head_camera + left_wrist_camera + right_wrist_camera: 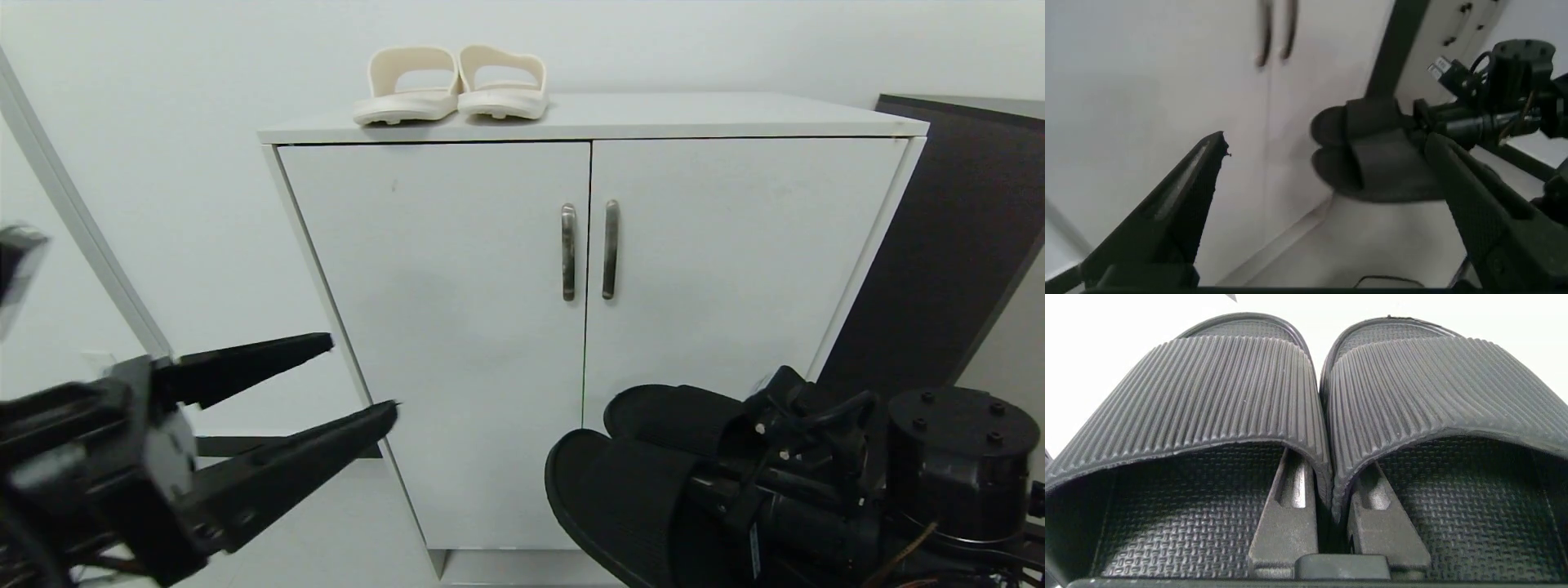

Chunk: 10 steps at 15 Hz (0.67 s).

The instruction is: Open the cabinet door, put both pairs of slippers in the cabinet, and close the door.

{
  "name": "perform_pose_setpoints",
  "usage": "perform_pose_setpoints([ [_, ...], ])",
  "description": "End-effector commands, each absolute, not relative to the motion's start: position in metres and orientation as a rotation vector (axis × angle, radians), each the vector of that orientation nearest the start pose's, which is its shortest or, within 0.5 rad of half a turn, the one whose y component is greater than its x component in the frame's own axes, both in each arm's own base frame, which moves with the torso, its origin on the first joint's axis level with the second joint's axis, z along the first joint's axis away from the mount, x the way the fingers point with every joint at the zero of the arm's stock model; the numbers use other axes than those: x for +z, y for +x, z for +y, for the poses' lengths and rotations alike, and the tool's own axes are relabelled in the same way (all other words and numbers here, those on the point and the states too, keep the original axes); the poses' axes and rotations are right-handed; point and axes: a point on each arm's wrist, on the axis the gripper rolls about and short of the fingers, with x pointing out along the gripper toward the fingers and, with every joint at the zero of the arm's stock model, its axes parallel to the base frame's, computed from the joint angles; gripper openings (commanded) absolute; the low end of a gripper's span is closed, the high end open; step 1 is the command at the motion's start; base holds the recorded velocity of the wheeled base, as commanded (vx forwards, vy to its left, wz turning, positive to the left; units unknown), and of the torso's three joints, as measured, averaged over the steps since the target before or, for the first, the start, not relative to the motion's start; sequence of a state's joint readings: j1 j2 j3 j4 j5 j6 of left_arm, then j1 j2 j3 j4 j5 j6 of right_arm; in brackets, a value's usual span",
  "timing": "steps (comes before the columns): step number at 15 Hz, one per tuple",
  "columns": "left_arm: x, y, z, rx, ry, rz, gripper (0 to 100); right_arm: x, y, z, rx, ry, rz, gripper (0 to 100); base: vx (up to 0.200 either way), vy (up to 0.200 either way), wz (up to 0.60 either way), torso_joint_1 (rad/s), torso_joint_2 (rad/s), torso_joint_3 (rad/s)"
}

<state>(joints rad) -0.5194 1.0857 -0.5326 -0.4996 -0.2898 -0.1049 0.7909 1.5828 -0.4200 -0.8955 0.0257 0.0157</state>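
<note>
Two pairs of slippers were seen. The cream pair (451,86) was set side by side on top of the white cabinet (457,343), toward its left end. Both doors were shut, and the two metal handles (568,252) were set upright on either side of the middle seam. The black pair (645,482) was held before the lower part of the right door by the right gripper (1331,498), which was clamped on the adjoining inner walls, with one finger laid inside each slipper. The left gripper (363,374) was held low by the cabinet's left edge, fingers spread wide, nothing between them. A dark panel (955,245) was seen just beside the cabinet's right side.
</note>
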Motion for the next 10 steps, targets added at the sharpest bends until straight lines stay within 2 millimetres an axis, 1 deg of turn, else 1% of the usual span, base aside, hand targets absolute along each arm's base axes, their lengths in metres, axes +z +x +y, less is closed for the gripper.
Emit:
perform_pose_setpoints([
  [1,0.229,0.173,-0.132,-0.870,-0.090,0.152,100,0.141,0.170,0.173,0.810,-0.087,0.266,0,0.000,0.000,0.00,0.000,0.00,0.000],
  [3,0.236,0.189,-0.149,-0.891,-0.124,0.141,100,0.141,0.171,0.173,0.807,-0.087,0.266,0,0.000,0.000,0.00,0.000,0.00,0.000],
  [4,0.246,0.200,-0.162,-0.911,-0.173,0.137,100,0.141,0.171,0.173,0.807,-0.087,0.266,0,0.000,0.000,0.00,0.000,0.00,0.000],
  [5,0.247,0.212,-0.171,-0.914,-0.176,0.135,100,0.142,0.171,0.173,0.807,-0.086,0.265,0,0.000,0.000,0.00,0.000,0.00,0.000],
  [7,0.249,0.225,-0.187,-0.955,-0.177,0.133,100,0.141,0.171,0.172,0.805,-0.086,0.267,0,0.000,0.000,0.00,0.000,0.00,0.000],
  [8,0.250,0.237,-0.197,-0.988,-0.176,0.135,100,0.141,0.171,0.172,0.804,-0.087,0.268,0,0.000,0.000,0.00,0.000,0.00,0.000],
  [10,0.251,0.247,-0.207,-1.016,-0.180,0.134,100,0.140,0.172,0.172,0.800,-0.088,0.272,0,0.000,0.000,0.00,0.000,0.00,0.000],
])
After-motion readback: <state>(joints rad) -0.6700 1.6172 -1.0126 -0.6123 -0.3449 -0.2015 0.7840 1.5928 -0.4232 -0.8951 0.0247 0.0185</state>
